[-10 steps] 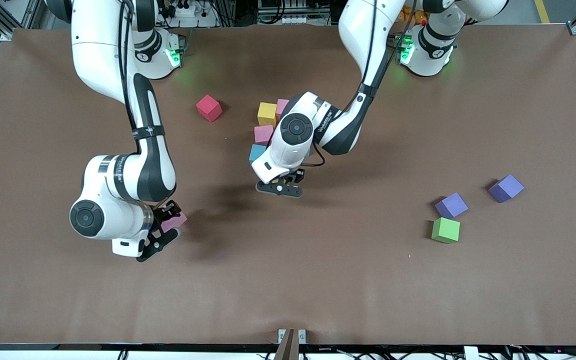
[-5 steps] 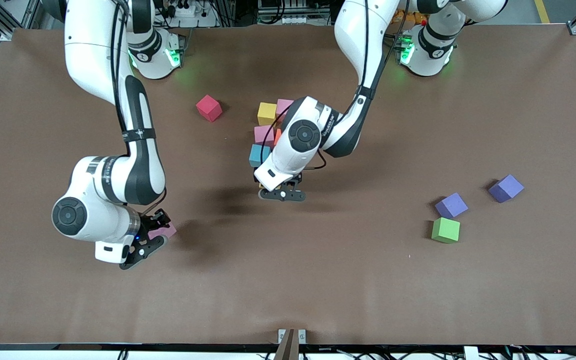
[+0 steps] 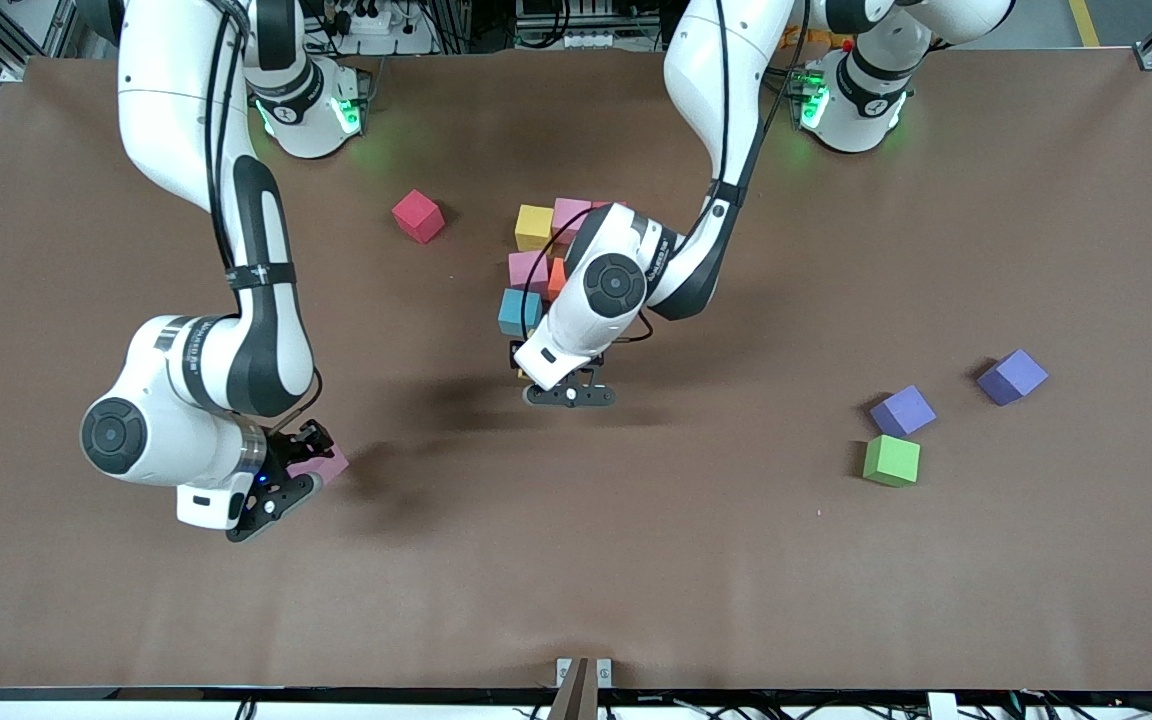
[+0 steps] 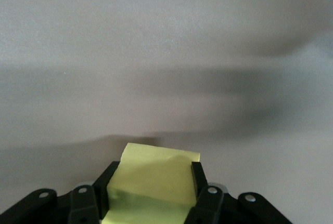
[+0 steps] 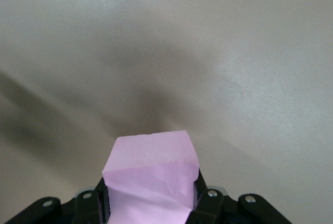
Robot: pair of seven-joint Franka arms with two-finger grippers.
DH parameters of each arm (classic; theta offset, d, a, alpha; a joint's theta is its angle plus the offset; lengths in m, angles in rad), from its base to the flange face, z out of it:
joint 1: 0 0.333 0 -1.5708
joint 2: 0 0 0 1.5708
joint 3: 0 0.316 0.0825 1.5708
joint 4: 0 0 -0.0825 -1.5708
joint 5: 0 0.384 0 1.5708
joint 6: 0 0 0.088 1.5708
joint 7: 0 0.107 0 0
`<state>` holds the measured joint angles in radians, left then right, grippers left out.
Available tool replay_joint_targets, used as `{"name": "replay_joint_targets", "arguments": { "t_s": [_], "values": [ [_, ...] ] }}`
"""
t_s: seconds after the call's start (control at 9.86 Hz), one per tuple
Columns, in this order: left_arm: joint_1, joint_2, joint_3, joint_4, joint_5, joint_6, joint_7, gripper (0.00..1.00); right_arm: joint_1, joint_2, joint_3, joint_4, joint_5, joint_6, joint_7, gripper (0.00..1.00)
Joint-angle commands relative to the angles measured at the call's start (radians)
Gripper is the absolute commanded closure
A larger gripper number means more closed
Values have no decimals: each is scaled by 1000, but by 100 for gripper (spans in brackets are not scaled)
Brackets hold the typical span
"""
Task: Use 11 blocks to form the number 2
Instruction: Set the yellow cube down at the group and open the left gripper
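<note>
A cluster of blocks lies mid-table: yellow [image 3: 534, 227], pink [image 3: 570, 215], pink [image 3: 527, 269], orange [image 3: 556, 278] and light blue [image 3: 519, 312]; the left arm hides part of it. My left gripper [image 3: 568, 388] hangs low over the table just beside the light blue block. In the left wrist view it [image 4: 155, 176] is shut on a yellow block [image 4: 156, 174]. My right gripper [image 3: 281, 485] is over the table toward the right arm's end, shut on a pink block [image 3: 324, 464], which also shows in the right wrist view [image 5: 151, 172]. A red block [image 3: 418, 216] and a green block [image 3: 891, 460] lie apart.
Two purple cubes [image 3: 902, 410] [image 3: 1012, 376] lie beside the green block toward the left arm's end. The brown table [image 3: 636, 560] is bare nearer the front camera.
My right gripper has moved with the pink block toward the right arm's end of the table. My left gripper has shifted slightly, uncovering the orange and light blue blocks.
</note>
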<state>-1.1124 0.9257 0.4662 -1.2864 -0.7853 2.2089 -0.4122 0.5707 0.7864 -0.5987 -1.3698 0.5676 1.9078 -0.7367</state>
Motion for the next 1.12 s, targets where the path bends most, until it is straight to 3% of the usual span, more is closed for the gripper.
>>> {"name": "replay_joint_targets", "arguments": {
  "t_s": [0.0, 0.61, 1.01],
  "values": [
    [-32, 38, 39, 36, -42, -5, 13, 100, -12, -6, 7, -5, 17, -7, -27, 71],
    [-53, 61, 42, 38, -81, 46, 20, 100, -18, -6, 8, -5, 21, -6, -38, 71],
    [-66, 82, 46, 38, -81, 61, 36, 100, -71, 4, 8, -6, 101, -7, -150, 71]
  ]
}}
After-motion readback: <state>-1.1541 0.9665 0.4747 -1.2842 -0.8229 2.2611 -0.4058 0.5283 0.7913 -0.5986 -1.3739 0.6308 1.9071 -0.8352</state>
